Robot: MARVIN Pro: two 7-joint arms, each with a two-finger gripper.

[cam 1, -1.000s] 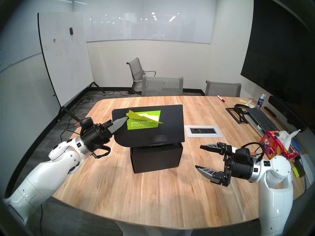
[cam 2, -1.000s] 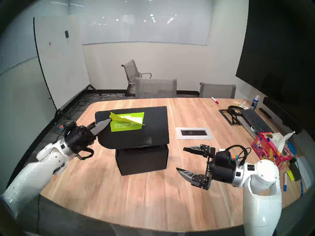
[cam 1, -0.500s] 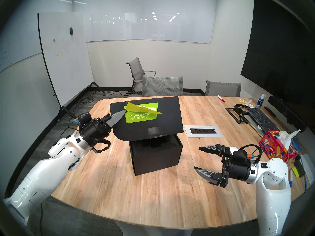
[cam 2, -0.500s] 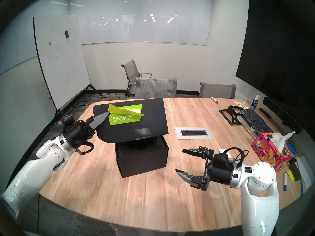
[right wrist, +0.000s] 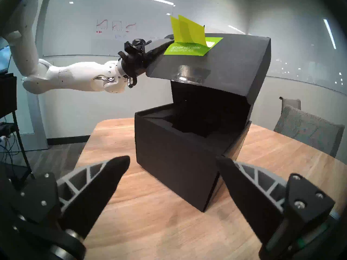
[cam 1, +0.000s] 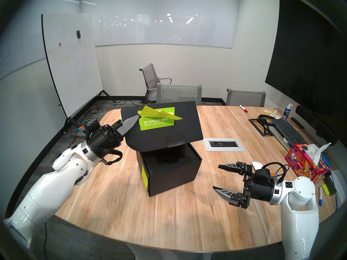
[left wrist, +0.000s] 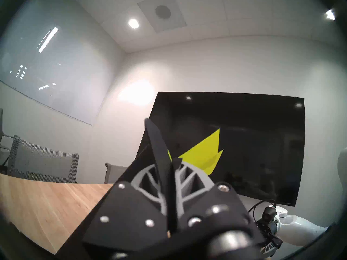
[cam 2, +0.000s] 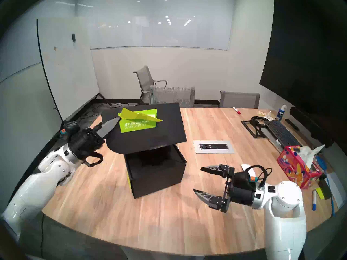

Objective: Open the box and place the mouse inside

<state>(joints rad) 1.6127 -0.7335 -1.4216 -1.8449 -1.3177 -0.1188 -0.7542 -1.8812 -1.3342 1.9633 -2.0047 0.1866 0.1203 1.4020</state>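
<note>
The black box (cam 1: 174, 176) stands mid-table with its lid (cam 1: 169, 126) raised on the far hinge, so the dark inside shows. My left gripper (cam 1: 139, 115) is shut on the lid's left edge, beside the yellow-green label. The left wrist view shows the thin black flap (left wrist: 157, 141) pinched between the fingers of that gripper (left wrist: 171, 164). My right gripper (cam 1: 216, 176) hangs open to the right of the box, empty. The white mouse (cam 1: 256, 164) lies on the table just behind it, partly hidden. In the right wrist view the box (right wrist: 178, 179) stands just ahead of the open gripper (right wrist: 172, 158).
A pink patterned tissue box (cam 1: 302, 164) stands at the right edge, with pens and a yellow block beside it. A power outlet panel (cam 1: 224, 144) is set in the table right of the box. Keyboard (cam 1: 287, 131), red marker (cam 1: 243, 108) and spray bottle (cam 1: 287, 111) lie far right. Chairs (cam 1: 179, 94) line the far side.
My left gripper has lifted the lid higher and back, opening the box. The box body has turned a little. The right gripper has come down slightly, uncovering more of the mouse.
</note>
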